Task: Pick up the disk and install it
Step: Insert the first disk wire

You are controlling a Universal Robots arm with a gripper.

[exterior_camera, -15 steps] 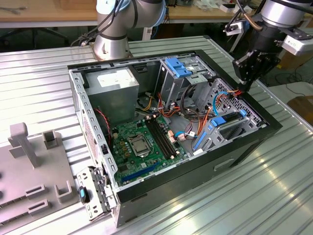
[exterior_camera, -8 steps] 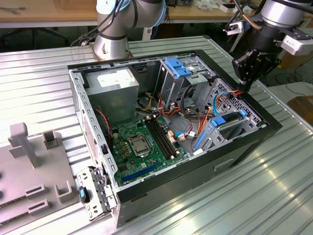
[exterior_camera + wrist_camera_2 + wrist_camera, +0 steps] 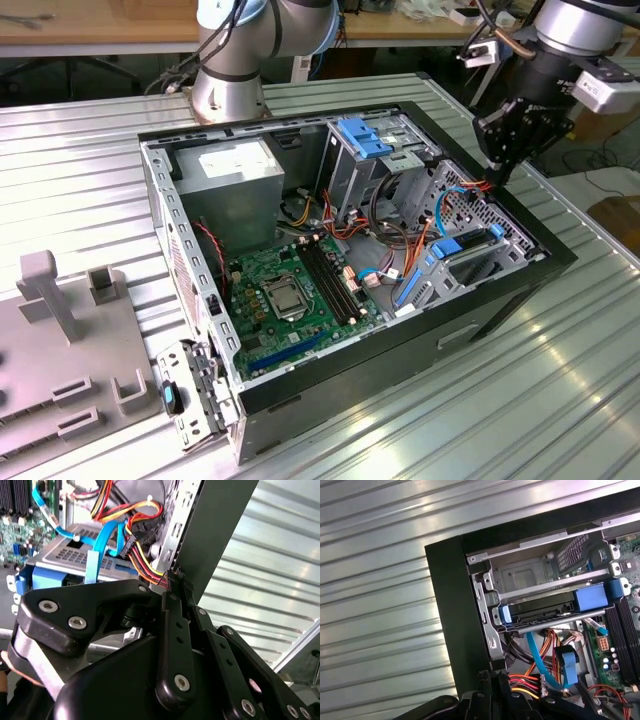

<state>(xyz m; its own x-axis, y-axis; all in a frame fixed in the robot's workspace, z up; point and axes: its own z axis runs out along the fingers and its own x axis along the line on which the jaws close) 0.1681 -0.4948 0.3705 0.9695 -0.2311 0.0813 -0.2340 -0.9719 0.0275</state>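
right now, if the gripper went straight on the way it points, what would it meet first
Most likely the cable bundle by the case wall: the gripper sits right at those red and yellow wires in the second wrist view. Depth is unclear.

Tangled cables and the case wall hem the gripper; ribbed surface at the exterior view's right lies open.

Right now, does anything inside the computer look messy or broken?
Nothing looks broken or spilled. The computer case lies on its side with its cover off, and loose coloured wires bunch up at the corner by the gripper. The disk sits level between its blue rails.
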